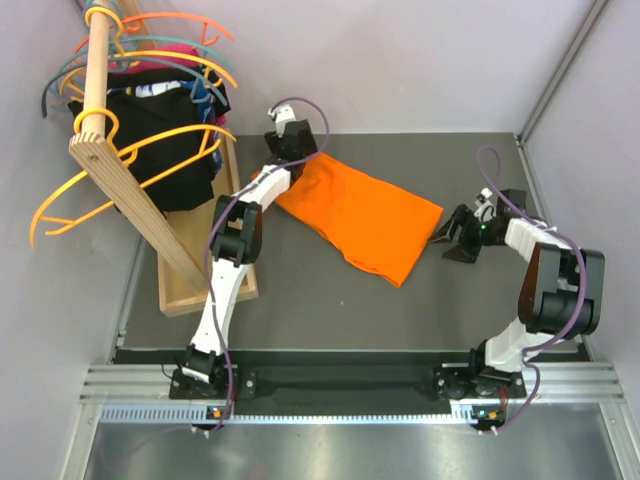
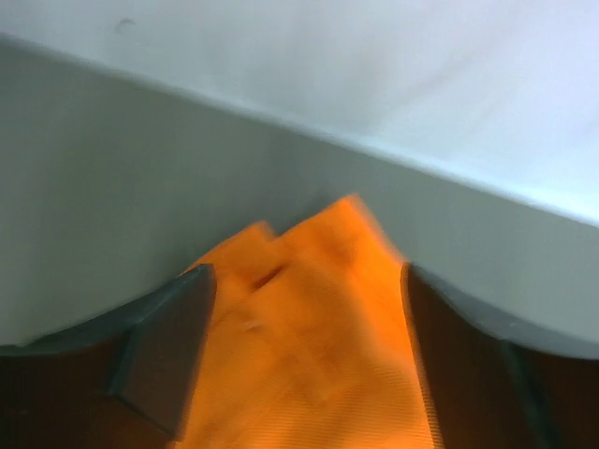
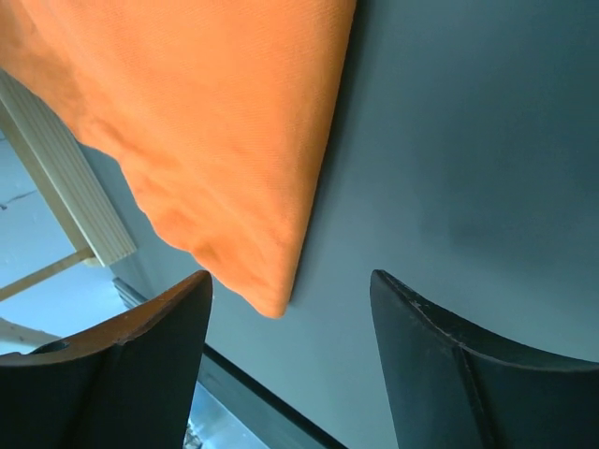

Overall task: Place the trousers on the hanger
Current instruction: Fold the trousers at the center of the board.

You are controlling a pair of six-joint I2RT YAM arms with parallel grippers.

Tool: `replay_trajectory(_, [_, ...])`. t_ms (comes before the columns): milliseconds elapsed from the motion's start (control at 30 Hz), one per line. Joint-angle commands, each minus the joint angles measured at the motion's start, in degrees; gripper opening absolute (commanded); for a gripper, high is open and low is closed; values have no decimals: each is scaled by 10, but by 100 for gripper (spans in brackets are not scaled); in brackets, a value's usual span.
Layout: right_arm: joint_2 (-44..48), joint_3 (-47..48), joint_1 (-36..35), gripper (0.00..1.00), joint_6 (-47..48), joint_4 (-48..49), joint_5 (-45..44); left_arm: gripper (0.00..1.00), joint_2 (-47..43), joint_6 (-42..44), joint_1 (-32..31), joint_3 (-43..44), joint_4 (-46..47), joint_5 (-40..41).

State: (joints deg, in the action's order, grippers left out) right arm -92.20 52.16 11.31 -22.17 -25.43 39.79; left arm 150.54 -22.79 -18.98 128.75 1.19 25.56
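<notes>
The orange trousers [image 1: 360, 215] lie folded flat on the dark table mat. My left gripper [image 1: 303, 160] is open over their far left corner. In the left wrist view the orange fabric [image 2: 309, 346] lies between the two spread fingers [image 2: 304, 271], and that view is blurred. My right gripper [image 1: 445, 243] is open at the trousers' right corner. In the right wrist view the corner tip [image 3: 267, 281] sits between the open fingers [image 3: 290, 276], untouched. The amber-yellow hanger [image 1: 172, 133] hangs at the front end of the wooden rod, left of the trousers.
A wooden rack stands at the left, with a slanted rod [image 1: 100, 60] and a base board [image 1: 205, 275]. On the rod hang black garments [image 1: 150, 115], coral-orange hangers [image 1: 200, 25] and teal hangers [image 1: 60, 80]. Walls close in the table's back and right.
</notes>
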Motion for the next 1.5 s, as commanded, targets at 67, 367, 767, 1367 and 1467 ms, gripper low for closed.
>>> replay_trajectory(67, [-24, -8, -1, 70, -32, 72, 5, 99, -86, -9, -3, -44, -42, 22])
replay_trajectory(367, [-56, -72, -34, 61, -127, 243, -28, 99, -227, -58, -29, -104, -102, 21])
replay_trajectory(767, [-98, -81, -95, 33, -222, 326, -70, 83, -456, -182, -95, -370, -108, -154])
replay_trajectory(1367, [19, 57, 115, 13, 57, -85, -337, 68, -777, -47, -124, -482, -254, -379])
replay_trajectory(1467, [18, 113, 103, 65, 61, -115, -366, 71, -836, -43, -128, -507, -288, -363])
